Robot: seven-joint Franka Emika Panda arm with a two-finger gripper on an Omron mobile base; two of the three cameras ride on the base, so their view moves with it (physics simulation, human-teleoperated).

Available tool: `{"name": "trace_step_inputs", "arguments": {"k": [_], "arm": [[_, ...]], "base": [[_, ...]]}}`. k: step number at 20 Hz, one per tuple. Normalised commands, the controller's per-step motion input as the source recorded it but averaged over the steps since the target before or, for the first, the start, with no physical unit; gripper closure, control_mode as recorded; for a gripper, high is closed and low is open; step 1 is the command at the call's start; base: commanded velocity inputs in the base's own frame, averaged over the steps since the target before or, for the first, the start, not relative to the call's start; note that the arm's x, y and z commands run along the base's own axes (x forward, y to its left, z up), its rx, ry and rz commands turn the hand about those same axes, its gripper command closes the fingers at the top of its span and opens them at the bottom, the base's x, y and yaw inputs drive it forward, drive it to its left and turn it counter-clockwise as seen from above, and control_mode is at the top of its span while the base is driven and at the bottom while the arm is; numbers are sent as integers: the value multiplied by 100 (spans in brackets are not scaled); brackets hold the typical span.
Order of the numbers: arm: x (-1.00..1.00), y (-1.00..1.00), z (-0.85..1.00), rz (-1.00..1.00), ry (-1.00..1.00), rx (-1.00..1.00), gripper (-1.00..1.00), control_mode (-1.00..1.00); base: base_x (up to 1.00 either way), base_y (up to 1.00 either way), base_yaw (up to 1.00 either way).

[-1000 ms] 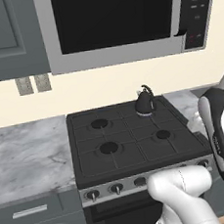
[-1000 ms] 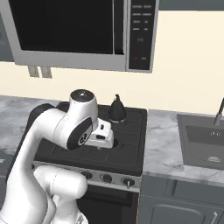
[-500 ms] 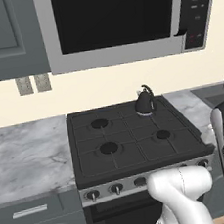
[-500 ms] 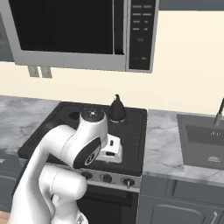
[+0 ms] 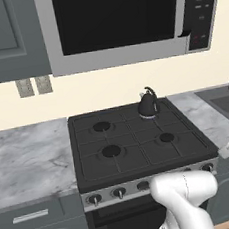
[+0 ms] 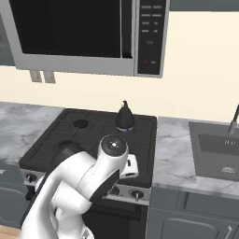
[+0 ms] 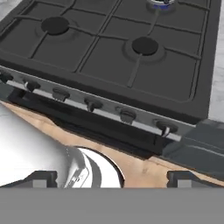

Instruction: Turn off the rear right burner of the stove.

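My pincer (image 7: 111,176) hangs in front of the stove (image 7: 109,65), below and outside its front edge, looking down over the silver strip. Both tips sit wide apart at the bottom of the hand view with nothing between them: spread, empty.

Knob row (image 7: 92,104), scanned from the left: six dark knobs run along the strip from 10 o'clock down toward 2 o'clock of my tips. The row's long axis tilts across the view, low end at the right. The last knob (image 7: 165,127) lies at about 1 o'clock, near but not touching. Which knob governs the rear right burner I cannot read; my judgement is one at the right end.

Rear right burner (image 5: 149,115): far corner of the cooktop, at 12 to 1 o'clock from me, well apart. The black kettle (image 5: 148,103) sits on it; a pale bluish ring shows at its base, so I judge it lit.
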Motion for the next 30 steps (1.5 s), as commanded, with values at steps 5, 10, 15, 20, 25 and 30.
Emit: {"name": "trace_step_inputs", "arguments": {"k": [5, 10, 15, 20, 25, 30], "arm": [[-1, -1, -27, 57, -21, -5, -100, -100], [0, 0, -22, 60, -34, -11, -100, -100], [0, 0, -27, 45, -35, -23, -100, -100], [0, 1, -32, 30, -36, -24, -100, -100], [5, 2, -41, 24, -28, -26, -100, -100], [5, 34, -57, 15, -21, -29, -100, -100]], "base": [[0, 0, 0], [0, 0, 0], [0, 0, 0], [0, 0, 0], [0, 0, 0], [0, 0, 0]]}}
